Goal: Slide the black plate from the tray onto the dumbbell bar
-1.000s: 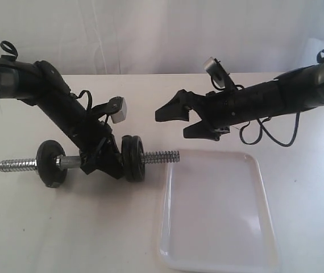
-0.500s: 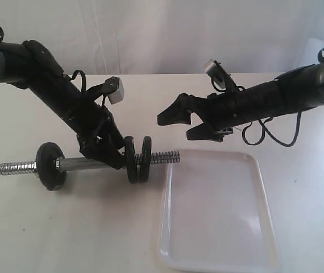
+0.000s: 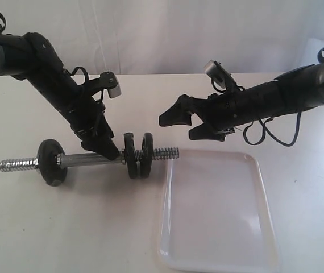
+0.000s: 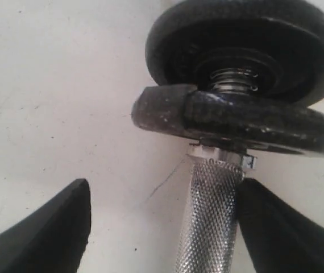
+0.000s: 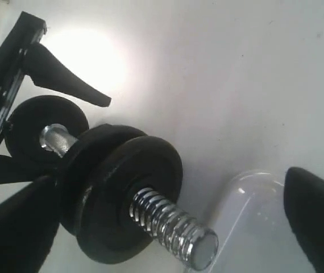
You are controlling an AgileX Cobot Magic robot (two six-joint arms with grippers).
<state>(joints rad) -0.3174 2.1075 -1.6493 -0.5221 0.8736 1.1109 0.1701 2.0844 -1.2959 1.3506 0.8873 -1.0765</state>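
Plate job looks nearly done: black plate point(image 3: 146, 154) is seated on the dumbbell bar point(image 3: 82, 161) at frame centre, off the tray point(image 3: 219, 216). Left tool point(image 3: 113, 153) is spread around the bar, right tool point(image 3: 177, 128) spread too; straight lift-off advised so nothing gets rolled.

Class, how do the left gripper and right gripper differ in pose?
The left gripper is down at the bar, straddling it; the right gripper hangs in the air around nothing. The left points steeply down beside the plates; the right points sideways. Both are black and open.
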